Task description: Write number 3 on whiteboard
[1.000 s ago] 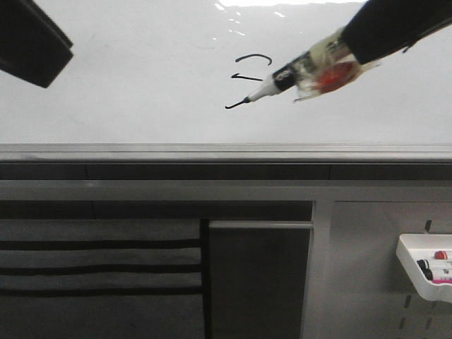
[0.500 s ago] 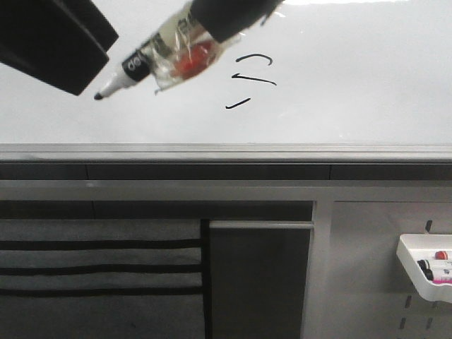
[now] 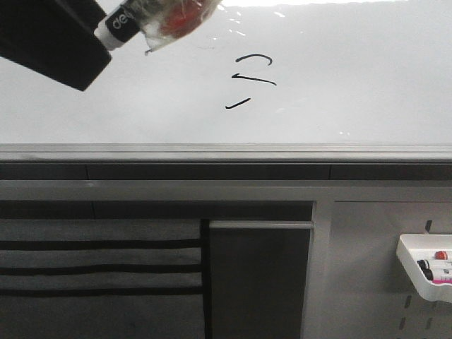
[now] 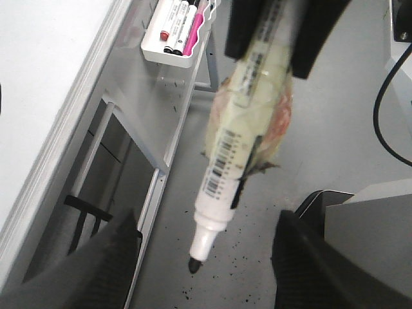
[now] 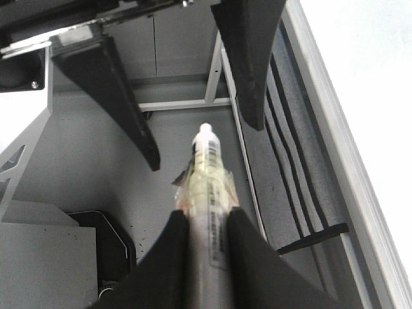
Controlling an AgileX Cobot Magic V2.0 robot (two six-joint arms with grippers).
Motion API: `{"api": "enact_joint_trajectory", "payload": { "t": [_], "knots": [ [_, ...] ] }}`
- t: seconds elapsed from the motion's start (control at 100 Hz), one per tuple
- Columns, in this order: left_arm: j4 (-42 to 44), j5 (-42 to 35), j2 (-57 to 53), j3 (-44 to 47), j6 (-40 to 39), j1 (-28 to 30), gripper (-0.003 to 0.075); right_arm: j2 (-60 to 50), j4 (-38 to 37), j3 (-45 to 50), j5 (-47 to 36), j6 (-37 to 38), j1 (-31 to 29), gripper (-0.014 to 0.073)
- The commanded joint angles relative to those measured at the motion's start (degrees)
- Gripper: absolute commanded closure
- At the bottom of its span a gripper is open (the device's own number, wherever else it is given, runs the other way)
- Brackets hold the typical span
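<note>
- Black strokes make up the number 3 (image 3: 251, 80) on the whiteboard (image 3: 353, 78): a curved hook on top, a long slanted line under it, and a short dash lowest.
- It sits right of the board's centre, near the glare at the top edge and well above the grey rail (image 3: 226, 152).
- Its three strokes do not touch one another.
- The right gripper (image 5: 206, 225) is pinched on a marker (image 5: 207, 168), whose barrel is wrapped in clear tape with something red under it.
- In the front view the marker (image 3: 141, 18) is at the top left, off the board and well apart from the number.
- The left gripper (image 4: 203, 264) has its fingers (image 4: 109, 257) spread wide, with the marker tip between them but not touching.
- A white tray (image 3: 413, 272) of markers hangs at lower right.
</note>
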Motion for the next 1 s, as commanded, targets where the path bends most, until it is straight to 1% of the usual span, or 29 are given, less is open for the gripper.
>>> {"api": "enact_joint_trajectory", "payload": {
  "t": [0.0,0.1,0.17,0.25,0.49,0.54,0.61,0.73,0.87,0.89,0.99],
  "knots": [
    [-2.2,-1.8,-0.7,-2.0,0.0,-0.5,0.0360,-1.0,1.4,-2.0,-2.1,-1.1,0.1,0.0621],
    [-2.7,-1.8,-0.7,-2.0,0.0,-0.5,0.0400,-1.0,1.4,-2.0,-2.1,-1.1,0.1,0.0621],
    [-5.1,-1.5,-0.7,-2.0,1.2,-0.5,0.0416,-1.0,1.4,-2.0,-2.1,-1.1,0.1,0.0621],
    [-6.7,-0.5,-0.7,-2.0,4.5,-0.5,0.0416,-1.0,1.4,-2.0,-2.1,-1.1,0.1,0.0621],
    [-6.7,-0.6,-0.7,-2.0,4.8,-0.5,0.0417,-1.0,1.4,-2.0,-2.1,-1.5,0.1,0.0621],
    [-6.7,-0.7,-0.7,-2.0,4.8,-0.5,0.0430,-1.0,1.4,-2.0,-2.1,-1.5,0.1,0.0621],
    [-6.7,-0.6,-0.7,-2.0,4.8,-0.5,0.0486,-1.0,1.4,-2.0,-2.1,-1.5,0.1,0.0621],
    [-6.7,-0.6,-0.7,-2.0,4.8,-0.5,0.0623,-1.0,1.5,-2.0,-2.1,-1.5,0.1,0.0621],
    [-6.7,-0.6,-0.7,-2.0,4.8,-0.5,0.0731,-1.0,1.5,-2.0,-2.1,-1.5,0.1,0.0621],
    [-6.7,-0.6,-0.7,-2.0,4.8,-0.5,0.0740,-1.0,1.5,-2.0,-2.1,-1.5,0.1,0.0621],
    [-6.7,-0.6,-0.7,-2.0,4.8,-0.5,0.0738,-1.0,1.6,-2.0,-2.1,-1.5,0.1,0.0621]
  ]
}}
